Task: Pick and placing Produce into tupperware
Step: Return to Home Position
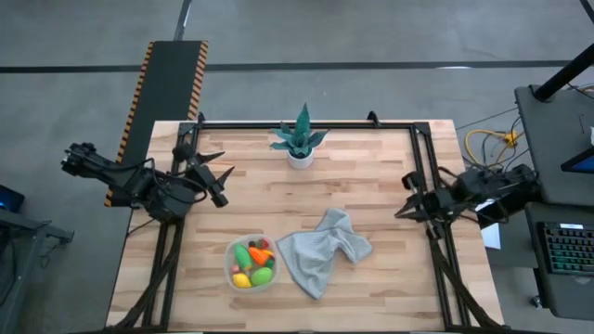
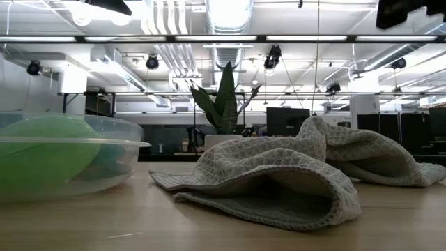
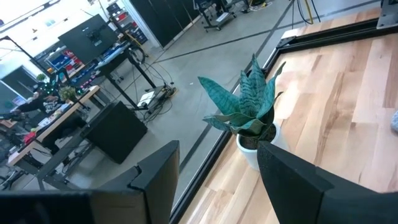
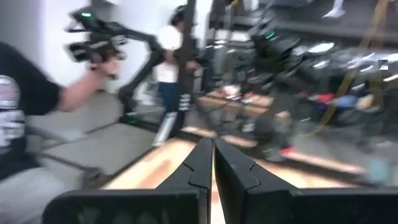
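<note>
The clear tupperware tub (image 1: 251, 263) stands on the table near its near edge, left of centre, and holds several toy produce pieces (image 1: 254, 264), green, yellow, orange and red. In the low view the tub (image 2: 66, 160) shows at the left with a green piece (image 2: 42, 150) inside. My left gripper (image 1: 223, 170) is raised over the table's left side, open and empty; its fingers (image 3: 292, 174) point toward the plant. My right gripper (image 1: 401, 197) hovers at the table's right edge, shut, holding nothing.
A crumpled grey waffle cloth (image 1: 322, 249) lies right of the tub, seen large in the low view (image 2: 293, 178). A spiky teal plant in a white pot (image 1: 299, 139) stands at the far edge. A black frame (image 1: 306, 123) borders the table. People stand in the room beyond (image 4: 25, 106).
</note>
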`<state>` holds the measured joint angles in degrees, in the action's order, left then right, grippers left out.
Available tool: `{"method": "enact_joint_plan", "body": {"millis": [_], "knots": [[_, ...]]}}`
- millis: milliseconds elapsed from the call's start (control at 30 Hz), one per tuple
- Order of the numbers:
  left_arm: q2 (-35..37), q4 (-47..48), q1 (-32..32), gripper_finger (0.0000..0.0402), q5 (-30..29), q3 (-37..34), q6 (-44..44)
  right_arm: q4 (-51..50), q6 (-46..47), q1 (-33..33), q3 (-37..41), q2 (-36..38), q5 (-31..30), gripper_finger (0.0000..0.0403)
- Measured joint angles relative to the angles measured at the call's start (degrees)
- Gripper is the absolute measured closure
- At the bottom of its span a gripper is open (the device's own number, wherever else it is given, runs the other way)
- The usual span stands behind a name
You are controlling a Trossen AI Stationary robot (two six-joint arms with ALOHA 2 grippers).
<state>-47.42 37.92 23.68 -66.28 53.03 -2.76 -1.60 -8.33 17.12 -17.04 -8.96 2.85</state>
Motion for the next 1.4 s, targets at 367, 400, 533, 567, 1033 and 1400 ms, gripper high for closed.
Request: {"method": "enact_joint_plan", "body": {"millis": [367,400,533,567,1033,1400], "knots": [[-2.9,-0.04,-0.07,0.0201,-0.22,-0.01,-0.02,6.92,3.93,-3.48,11.07,1.42,1.64,0.0395],[-3.1,-0.08,-0.07,0.0201,-0.22,-0.01,-0.02,7.07,3.41,-4.97,11.01,1.51,1.67,0.0395],[-3.6,-0.35,-0.07,0.0201,-0.22,-0.01,-0.02,6.1,2.38,-12.25,9.35,1.54,7.17,0.0395],[-3.6,-0.37,-0.07,0.0201,-0.22,-0.01,-0.02,6.19,3.15,-14.03,9.04,1.56,8.93,0.0395],[-3.43,-0.47,-0.07,0.0201,-0.22,-0.01,-0.02,3.94,7.91,-18.64,15.89,4.12,8.9,0.0395],[-3.43,-1.72,-0.07,0.0201,-0.18,-0.01,0.09,3.79,5.11,-18.64,16.51,8.71,7.66,0.0394]]}}
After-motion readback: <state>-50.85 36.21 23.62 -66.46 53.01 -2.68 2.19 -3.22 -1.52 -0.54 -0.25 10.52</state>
